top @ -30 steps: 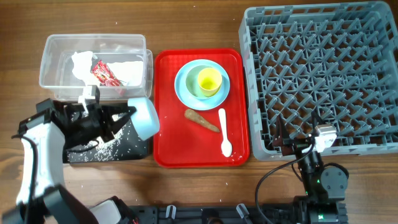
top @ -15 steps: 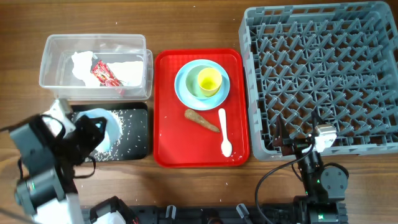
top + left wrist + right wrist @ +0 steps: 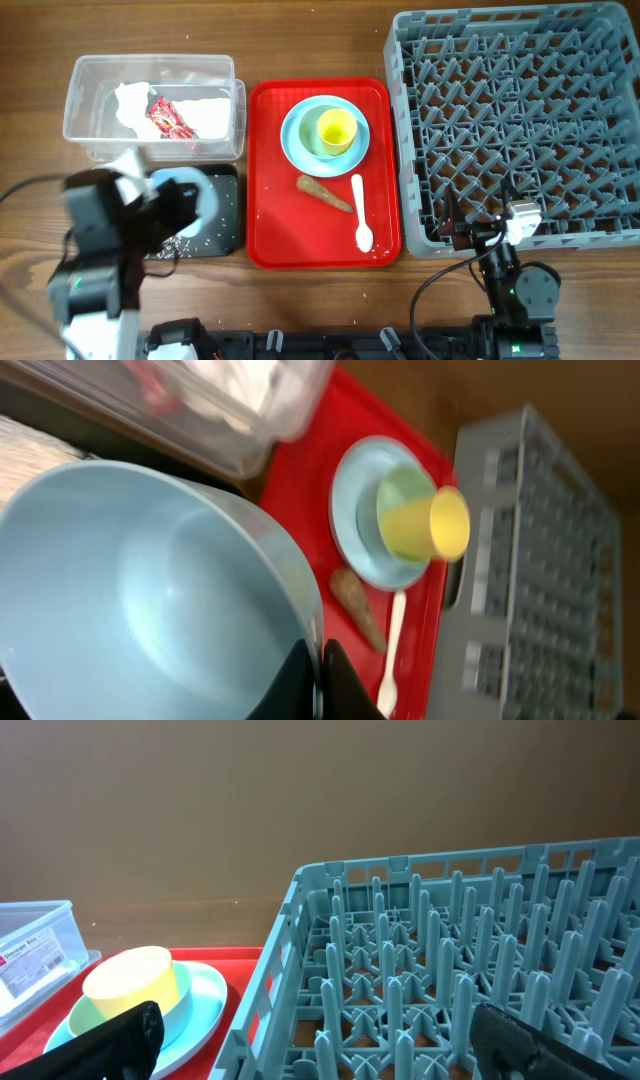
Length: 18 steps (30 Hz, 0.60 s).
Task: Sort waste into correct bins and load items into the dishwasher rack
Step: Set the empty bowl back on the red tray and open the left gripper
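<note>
A light-blue bowl (image 3: 150,590) is pinched by its rim in the left hand (image 3: 318,678) above the black tray (image 3: 225,215) (white crumbs (image 3: 192,232) are scattered there). The right hand (image 3: 315,1020) is seen spread wide, empty, at the dishwasher rack (image 3: 510,110)'s near edge.
</note>
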{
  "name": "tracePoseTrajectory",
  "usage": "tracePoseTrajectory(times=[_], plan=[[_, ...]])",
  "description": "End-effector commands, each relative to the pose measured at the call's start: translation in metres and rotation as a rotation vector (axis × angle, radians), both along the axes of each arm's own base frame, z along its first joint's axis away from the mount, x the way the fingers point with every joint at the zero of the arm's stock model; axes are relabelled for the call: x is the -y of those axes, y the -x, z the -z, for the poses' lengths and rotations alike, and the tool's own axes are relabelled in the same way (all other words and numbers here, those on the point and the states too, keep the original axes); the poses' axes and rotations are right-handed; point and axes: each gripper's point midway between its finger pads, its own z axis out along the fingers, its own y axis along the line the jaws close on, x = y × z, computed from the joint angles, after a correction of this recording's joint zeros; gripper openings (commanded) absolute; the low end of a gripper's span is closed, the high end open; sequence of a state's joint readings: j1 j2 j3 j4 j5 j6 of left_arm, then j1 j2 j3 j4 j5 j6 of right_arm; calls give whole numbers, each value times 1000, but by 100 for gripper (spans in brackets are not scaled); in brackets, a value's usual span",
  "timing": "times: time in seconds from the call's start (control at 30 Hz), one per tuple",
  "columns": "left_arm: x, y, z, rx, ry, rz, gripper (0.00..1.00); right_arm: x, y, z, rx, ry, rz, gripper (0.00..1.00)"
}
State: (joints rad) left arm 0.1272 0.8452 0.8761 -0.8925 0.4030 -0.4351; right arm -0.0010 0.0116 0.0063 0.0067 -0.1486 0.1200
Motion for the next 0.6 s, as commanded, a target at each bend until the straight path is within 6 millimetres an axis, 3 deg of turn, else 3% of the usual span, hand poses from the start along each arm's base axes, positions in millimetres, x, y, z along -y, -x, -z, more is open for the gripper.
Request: tracePoseTrajectory(times=[0.0, 0.1, 0.23, 0.33, 0.43, 0.57], plan=[[36, -6, 28, -107, -74, 91, 4, 1, 0, -2, 9, -13, 7, 100], [66, -2, 58, -190, -236, 146, 4, 1, 0, -2, 9, -13, 7, 100], [117, 9, 82, -224, -295, 258, 4, 1, 0, -2, 9, -13, 7, 100], [154, 24, 111, -281, -334, 343, 4, 1, 0, -2, 9, -13, 7, 100], [172, 35, 145, -351, -393, 382, 4, 1, 0, -2, 9, -13, 7, 100], [169, 42, 165, -415, -443, 393, 5, 1, 0, -2, 9, -13, 7, 100]])
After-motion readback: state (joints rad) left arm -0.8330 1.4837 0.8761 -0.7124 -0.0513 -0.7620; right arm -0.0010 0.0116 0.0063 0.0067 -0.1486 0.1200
